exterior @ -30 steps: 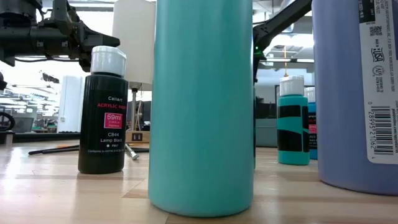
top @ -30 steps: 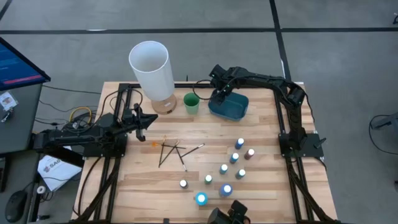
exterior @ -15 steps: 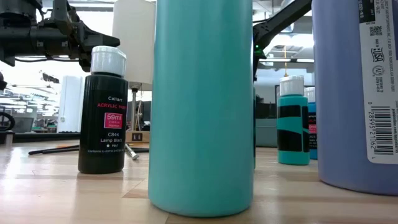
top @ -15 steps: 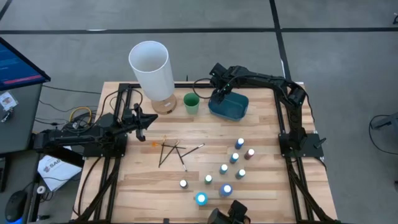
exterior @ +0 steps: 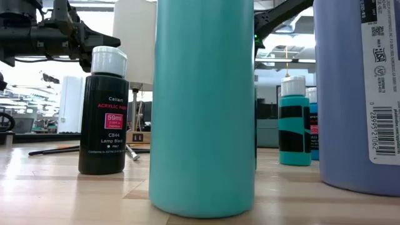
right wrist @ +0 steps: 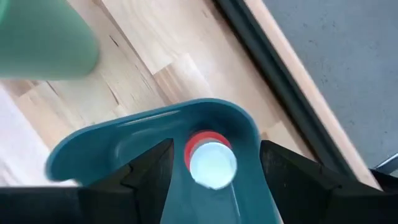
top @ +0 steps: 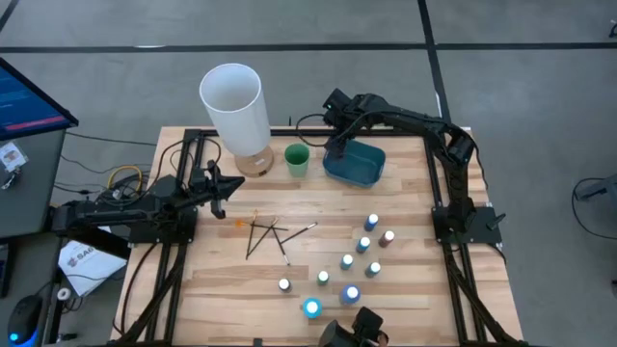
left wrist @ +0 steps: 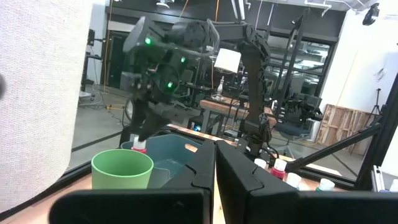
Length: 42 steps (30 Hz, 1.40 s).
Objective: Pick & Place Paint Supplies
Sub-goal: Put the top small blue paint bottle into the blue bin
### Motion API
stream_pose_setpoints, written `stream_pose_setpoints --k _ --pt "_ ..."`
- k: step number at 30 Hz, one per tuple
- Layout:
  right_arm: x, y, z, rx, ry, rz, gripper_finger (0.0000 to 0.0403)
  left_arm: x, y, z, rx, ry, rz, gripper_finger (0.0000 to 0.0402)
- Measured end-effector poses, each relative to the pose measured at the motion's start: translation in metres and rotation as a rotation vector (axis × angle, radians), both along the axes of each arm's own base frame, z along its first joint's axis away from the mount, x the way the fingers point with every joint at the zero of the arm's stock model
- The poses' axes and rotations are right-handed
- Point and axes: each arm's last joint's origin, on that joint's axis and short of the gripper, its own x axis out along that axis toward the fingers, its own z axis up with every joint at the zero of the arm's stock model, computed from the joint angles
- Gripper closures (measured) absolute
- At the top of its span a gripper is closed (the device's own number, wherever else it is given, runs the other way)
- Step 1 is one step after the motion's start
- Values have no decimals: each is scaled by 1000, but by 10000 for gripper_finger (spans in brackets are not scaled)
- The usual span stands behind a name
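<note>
Blue rounded plastic tray, far side of the wooden table: holds one small red-bodied, white-capped paint bottle, standing upright at the tray's corner; small green cup just beside the tray, contents not visible; tall white cylinder beside the cup.

Remaining paint bottles, white-capped: clustered upright on the near right part of the table, well apart from the tray; thin dark stick-like brushes lying crossed near the table's middle.

My right gripper: above the tray's left rim, over the red bottle; fingers spread wide to either side of the cap, touching nothing, bottle free between them.

My left gripper: waiting at the left side of the table; fingers pressed together, holding nothing.
</note>
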Motion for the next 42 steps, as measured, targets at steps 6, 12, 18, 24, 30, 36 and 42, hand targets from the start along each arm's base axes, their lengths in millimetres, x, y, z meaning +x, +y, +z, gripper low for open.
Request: stream_pose_setpoints --k 6,12,18,24,30,36,42 --pt "-6 4 28 23 66 -4 168 0 0 0 0 0 0 399" --pt "-27 32 30 149 243 -14 168 0 0 0 0 0 -1 399" --pt "-66 78 42 171 255 -69 168 0 0 0 1 0 -5 399" --pt "-107 130 43 147 135 -163 168 0 0 0 1 0 -4 399" --pt "-119 169 24 149 39 -171 168 0 0 0 1 0 -3 399" --pt "-104 201 16 149 -5 -55 168 0 0 0 0 0 -3 399" --pt "-99 227 11 167 20 2 168 0 0 0 0 0 1 399"
